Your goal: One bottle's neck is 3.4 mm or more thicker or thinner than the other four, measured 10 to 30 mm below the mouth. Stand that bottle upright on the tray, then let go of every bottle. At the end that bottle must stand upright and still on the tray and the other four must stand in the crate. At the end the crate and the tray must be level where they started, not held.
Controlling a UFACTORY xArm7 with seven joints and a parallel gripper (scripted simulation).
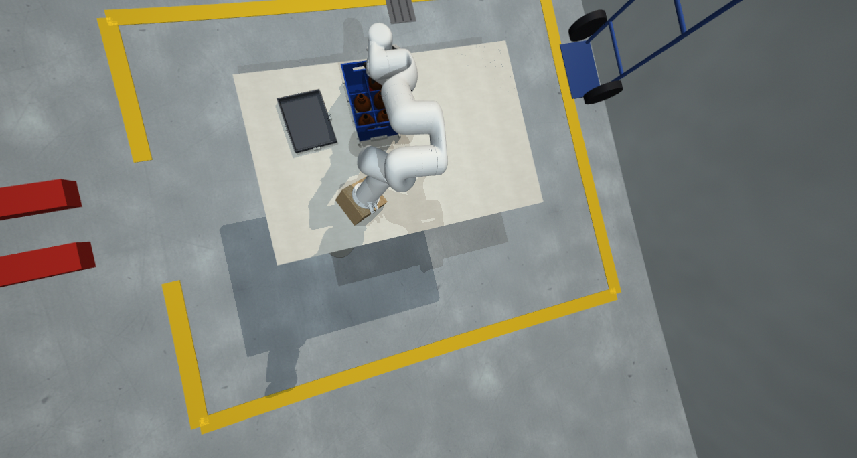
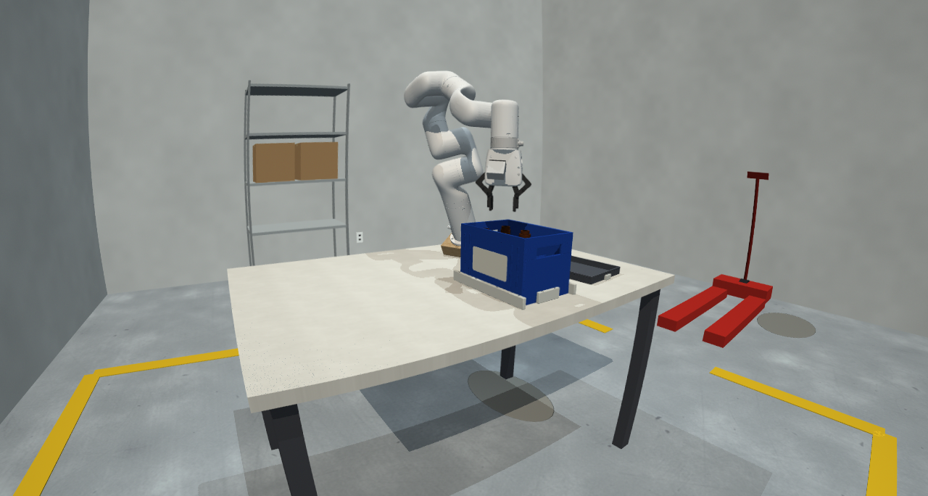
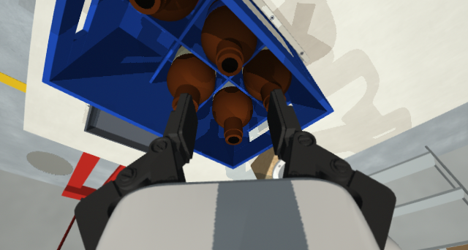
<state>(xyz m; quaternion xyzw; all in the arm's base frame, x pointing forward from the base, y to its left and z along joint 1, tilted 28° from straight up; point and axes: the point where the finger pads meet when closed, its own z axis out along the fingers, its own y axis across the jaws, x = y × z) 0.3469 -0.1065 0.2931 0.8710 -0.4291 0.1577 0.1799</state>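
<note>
My gripper [image 2: 502,208] [image 3: 231,105] is open and empty, pointing down above the blue crate [image 1: 377,132] [image 2: 548,278] [image 3: 121,100]. Brown bottles stand in the crate's compartments. In the wrist view one bottle [image 3: 232,109] shows between the fingers, lower down; another bottle [image 3: 191,72] is partly behind the left finger and a third bottle [image 3: 265,72] partly behind the right. A bottle [image 3: 228,31] stands behind these, and one [image 3: 175,3] is cut off at the top. Neck widths cannot be told apart reliably. The dark tray [image 1: 306,119] [image 2: 591,270] [image 3: 118,126] lies flat and empty beside the crate.
The crate and tray rest on the pale table [image 1: 479,125] [image 2: 337,317]. Low light rails [image 2: 489,290] border the crate. Thin blue dividers separate its compartments; one corner compartment holds no bottle. The arm base stands on a wooden block [image 1: 354,207] at the table's edge.
</note>
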